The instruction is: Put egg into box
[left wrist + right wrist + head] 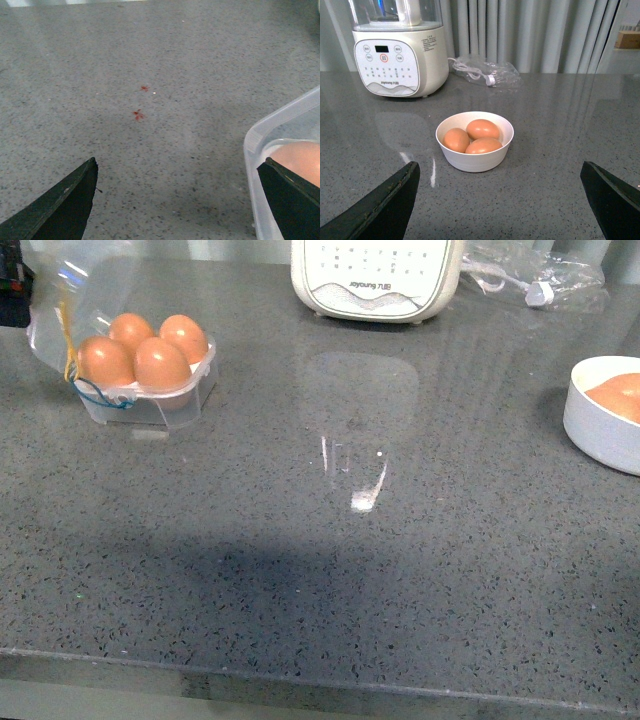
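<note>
The clear plastic box stands at the far left of the counter with its lid tipped back, and several brown eggs fill its cups. A yellow and a blue cord hang on its left side. In the left wrist view my left gripper is open over bare counter, right beside the box's corner, where one egg shows behind a finger. My right gripper is open, a short way back from a white bowl holding three brown eggs. Only a bit of my left arm shows in the front view, at the top left edge.
The bowl sits at the right edge of the front view. A white Joyoung appliance stands at the back centre, with a clear bag holding a cable to its right. Two small red marks dot the grey counter. The counter's front edge runs close by.
</note>
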You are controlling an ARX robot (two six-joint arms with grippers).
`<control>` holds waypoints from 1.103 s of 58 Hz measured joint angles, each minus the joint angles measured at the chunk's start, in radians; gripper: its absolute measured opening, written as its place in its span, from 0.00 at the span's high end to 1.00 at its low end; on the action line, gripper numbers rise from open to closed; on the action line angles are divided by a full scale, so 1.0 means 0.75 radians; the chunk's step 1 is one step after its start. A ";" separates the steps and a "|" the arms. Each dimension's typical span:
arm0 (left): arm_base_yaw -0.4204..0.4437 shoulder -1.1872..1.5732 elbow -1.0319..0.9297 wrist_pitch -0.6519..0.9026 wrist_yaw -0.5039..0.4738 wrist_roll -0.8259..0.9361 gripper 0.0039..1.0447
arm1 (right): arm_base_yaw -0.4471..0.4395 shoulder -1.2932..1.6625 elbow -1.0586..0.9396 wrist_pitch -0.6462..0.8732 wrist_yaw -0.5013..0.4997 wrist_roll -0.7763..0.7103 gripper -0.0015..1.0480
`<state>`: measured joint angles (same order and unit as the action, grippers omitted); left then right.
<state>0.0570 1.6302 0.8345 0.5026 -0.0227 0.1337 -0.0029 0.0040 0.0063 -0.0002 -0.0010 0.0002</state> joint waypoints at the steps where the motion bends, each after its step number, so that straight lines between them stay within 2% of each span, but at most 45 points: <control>1: -0.005 -0.001 0.000 -0.001 0.000 0.000 0.06 | 0.000 0.000 0.000 0.000 0.000 0.000 0.07; 16: -0.144 -0.039 -0.008 -0.047 0.001 0.003 0.06 | 0.000 0.000 0.000 0.000 0.000 0.000 0.07; 28: -0.276 -0.142 -0.008 -0.271 0.144 -0.016 0.06 | 0.000 0.000 0.000 0.000 0.000 0.000 0.07; 35: -0.310 -0.153 -0.014 -0.288 0.139 -0.003 0.06 | 0.000 0.000 0.000 0.000 0.000 0.000 0.07; 52: -0.266 -0.221 -0.015 -0.310 0.105 -0.073 0.06 | 0.000 0.000 0.000 0.000 0.000 0.000 0.07; 57: -0.219 -0.283 -0.010 -0.340 0.117 -0.123 0.06 | 0.000 0.000 0.000 0.000 0.000 0.000 0.07; 62: -0.148 -0.362 -0.056 -0.168 0.180 -0.165 0.06 | 0.000 0.000 0.000 0.000 0.000 0.000 0.07; 64: -0.101 -0.416 -0.058 -0.182 0.217 -0.164 0.06 | 0.000 0.000 0.000 0.000 0.000 0.000 0.07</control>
<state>-0.0185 1.3182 0.7906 0.3660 0.1402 0.0105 -0.0029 0.0040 0.0063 -0.0002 -0.0010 0.0002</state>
